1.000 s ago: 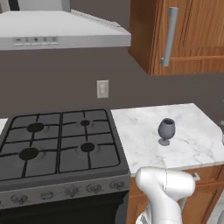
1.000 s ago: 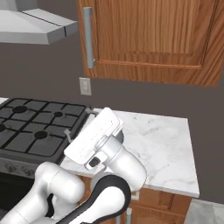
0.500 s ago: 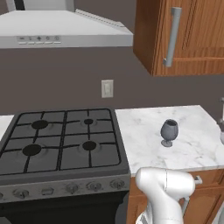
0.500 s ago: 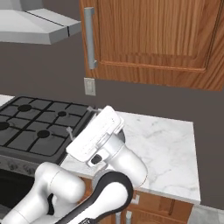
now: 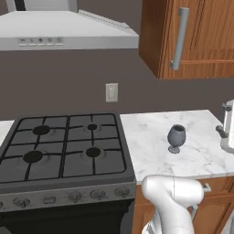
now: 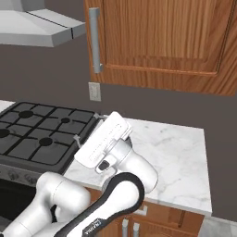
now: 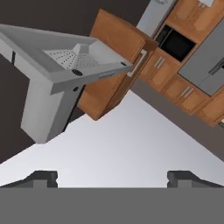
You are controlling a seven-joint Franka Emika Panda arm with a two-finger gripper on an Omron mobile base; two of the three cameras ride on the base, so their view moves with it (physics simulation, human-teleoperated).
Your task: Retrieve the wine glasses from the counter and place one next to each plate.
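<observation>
One grey stemmed wine glass [image 5: 176, 138] stands upright on the white marble counter [image 5: 151, 141], right of the stove. My gripper [image 5: 221, 119] hovers at the picture's right edge, to the right of the glass and apart from it. From the right base camera, the gripper [image 6: 86, 127] is raised over the counter [image 6: 171, 148] with its tips pointing up and to the left. The hand view looks up past the gripper [image 7: 113, 177], whose fingertips stand wide apart, open with nothing between them. The plates are out of view.
A black gas stove [image 5: 59, 148] adjoins the counter on the left. A grey range hood [image 5: 64, 32] hangs above it. A wooden wall cabinet [image 5: 201, 36] with a grey bar handle hangs over the counter. A wall outlet [image 5: 111, 93] sits behind.
The whole picture has shifted slightly rightward, so the base has moved a little. The glass stands as before and the gripper stays open.
</observation>
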